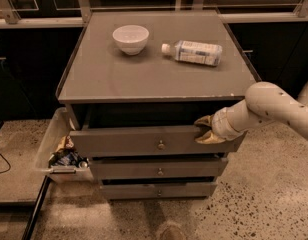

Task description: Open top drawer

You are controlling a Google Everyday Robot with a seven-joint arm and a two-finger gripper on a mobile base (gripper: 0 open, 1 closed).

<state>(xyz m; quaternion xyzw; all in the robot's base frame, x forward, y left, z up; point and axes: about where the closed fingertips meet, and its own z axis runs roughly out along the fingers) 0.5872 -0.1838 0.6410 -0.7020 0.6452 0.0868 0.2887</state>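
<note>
The top drawer (129, 141) is a wide grey front with a small round metal knob (161, 145) at its centre. It stands pulled out from the cabinet, with a dark gap above it under the cabinet top. My gripper (206, 130) comes in from the right on a white arm and sits at the drawer front's upper right edge, its tan fingers (204, 122) over the top rim.
Two shorter grey drawers (159, 170) sit below, slightly stepped back. A white bowl (130, 38) and a lying plastic bottle (194, 52) rest on the cabinet top (109, 76). A bin of wrappers (61, 151) stands at the cabinet's left. Speckled floor lies in front.
</note>
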